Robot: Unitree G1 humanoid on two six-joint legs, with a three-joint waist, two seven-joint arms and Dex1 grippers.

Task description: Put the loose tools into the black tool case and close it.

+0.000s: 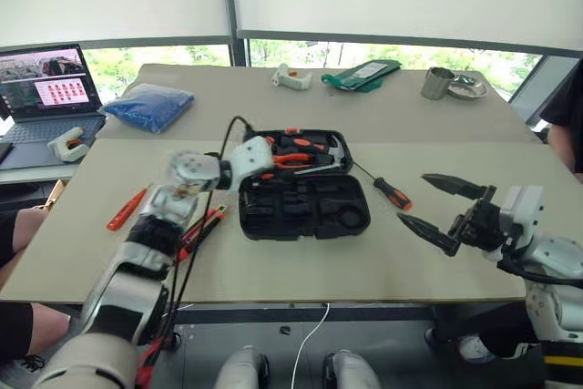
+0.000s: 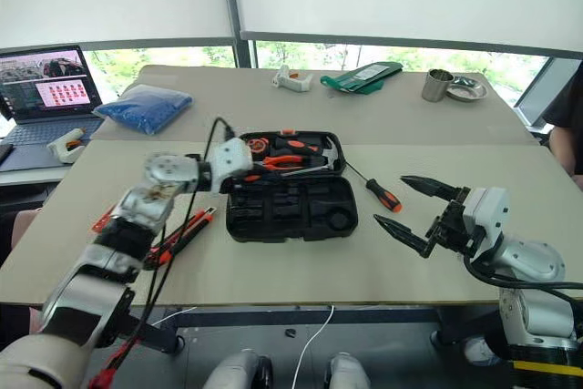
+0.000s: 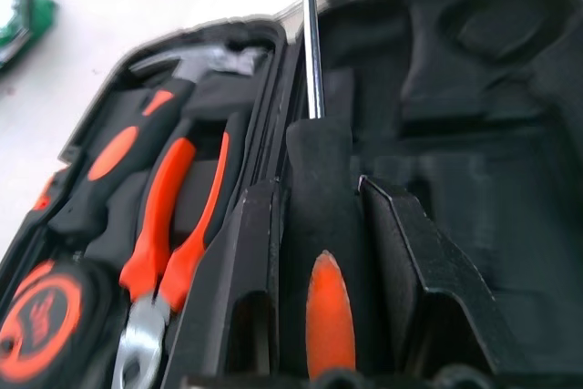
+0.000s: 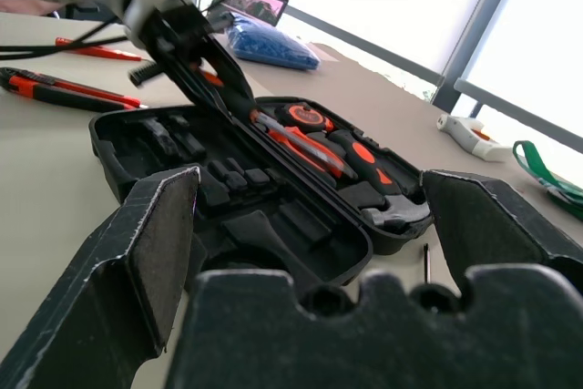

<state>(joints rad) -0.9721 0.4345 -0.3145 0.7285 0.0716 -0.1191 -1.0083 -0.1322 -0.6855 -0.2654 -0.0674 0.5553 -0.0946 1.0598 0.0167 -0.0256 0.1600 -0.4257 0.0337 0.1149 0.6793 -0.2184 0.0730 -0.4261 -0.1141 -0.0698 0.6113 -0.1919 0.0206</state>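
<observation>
From the head views, the black tool case [image 1: 305, 196] is seen lying open mid-desk, with the left gripper [image 1: 264, 159] held over its left end. A screwdriver [image 1: 393, 192] lies just beside the case's right end; the utility knife [image 2: 178, 234] and slim orange driver [image 1: 126, 209] lie toward the left edge. In the left wrist view, a black-and-orange screwdriver [image 3: 321, 225] is clamped between the fingers [image 3: 414, 261], apparently above the case hinge. In the right wrist view, the right gripper [image 4: 310, 252] is spread wide, empty, facing the case.

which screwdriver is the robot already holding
The one in the left hand, black handle with an orange inset, shaft out over the open case. The other screwdriver lies loose on the table right of the case.
</observation>
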